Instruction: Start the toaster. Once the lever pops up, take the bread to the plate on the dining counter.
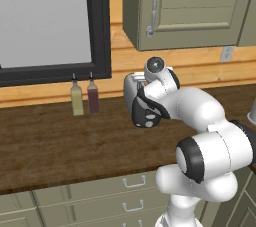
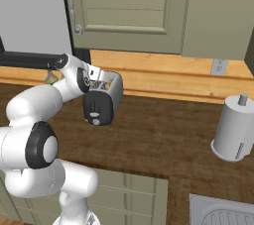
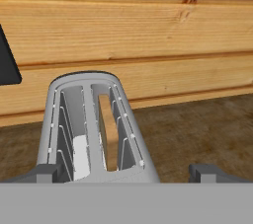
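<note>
Wide-open dark two-finger gripper hangs empty just above the rounded white-silver toaster. Tan bread slice stands in one slot; the toaster sits near the dark wood-grain counter's back edge

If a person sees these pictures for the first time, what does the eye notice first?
First, the white robot arm bent over the dark wooden counter. Behind it stands the toaster, with a slice of bread in one slot. Two slim bottles stand against the wall, under a black-framed window.
</note>
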Controlling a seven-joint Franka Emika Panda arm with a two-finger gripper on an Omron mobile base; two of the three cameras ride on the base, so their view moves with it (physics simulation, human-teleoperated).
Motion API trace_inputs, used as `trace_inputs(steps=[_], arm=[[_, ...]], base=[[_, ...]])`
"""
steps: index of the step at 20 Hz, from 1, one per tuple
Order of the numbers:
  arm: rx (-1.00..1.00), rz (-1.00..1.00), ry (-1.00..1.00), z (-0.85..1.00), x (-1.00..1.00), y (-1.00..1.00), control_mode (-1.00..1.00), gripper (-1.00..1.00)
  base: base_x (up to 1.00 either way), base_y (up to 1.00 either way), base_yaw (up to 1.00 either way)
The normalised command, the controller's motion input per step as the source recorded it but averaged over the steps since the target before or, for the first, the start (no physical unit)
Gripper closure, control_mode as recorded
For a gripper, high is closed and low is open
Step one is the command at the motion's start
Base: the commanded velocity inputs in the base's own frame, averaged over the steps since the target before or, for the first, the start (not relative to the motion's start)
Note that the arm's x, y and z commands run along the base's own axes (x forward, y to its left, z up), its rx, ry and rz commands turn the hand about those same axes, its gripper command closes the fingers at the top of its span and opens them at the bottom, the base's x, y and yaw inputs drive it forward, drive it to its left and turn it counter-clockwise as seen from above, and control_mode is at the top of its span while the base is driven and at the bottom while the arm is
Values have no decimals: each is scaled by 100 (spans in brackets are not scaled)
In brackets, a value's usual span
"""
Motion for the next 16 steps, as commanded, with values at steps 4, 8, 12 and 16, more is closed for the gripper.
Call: trace_inputs(steps=[4, 8, 12, 16], arm=[[0, 0, 0, 0, 0, 0, -100, -100], [0, 0, 0, 0, 0, 0, -100, -100], [0, 0, 0, 0, 0, 0, -100, -100], [0, 0, 0, 0, 0, 0, -100, -100]], base=[[0, 0, 0], [0, 0, 0], [0, 0, 0], [0, 0, 0]])
